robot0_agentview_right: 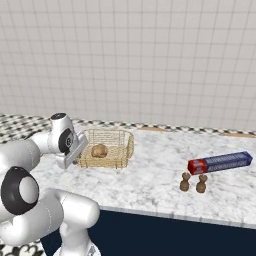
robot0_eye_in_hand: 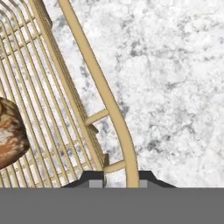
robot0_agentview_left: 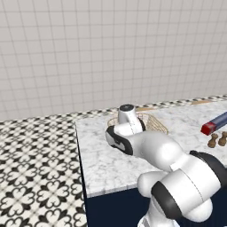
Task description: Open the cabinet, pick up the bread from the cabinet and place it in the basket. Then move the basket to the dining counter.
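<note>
The gold wire basket (robot0_agentview_right: 117, 145) stands on the dining counter (robot0_agentview_right: 150, 185), a white marble slab over a dark navy base. The tan-brown bread (robot0_agentview_right: 99, 151) lies inside it. My gripper (robot0_eye_in_hand: 121, 177) is shut on the basket's rim (robot0_eye_in_hand: 94, 74) at its left end, and the rim wire runs between the two fingertips. In the hand view the bread (robot0_eye_in_hand: 11, 135) shows at the left edge. In the left base view my arm hides most of the basket (robot0_agentview_left: 155, 124). The cabinet is out of view.
A blue box with a red end (robot0_agentview_right: 220, 162) and two small brown shakers (robot0_agentview_right: 192, 183) sit on the counter's right part. The counter's front edge runs just before my base. Patterned floor (robot0_agentview_left: 35, 168) lies to the left, and a tiled wall rises behind.
</note>
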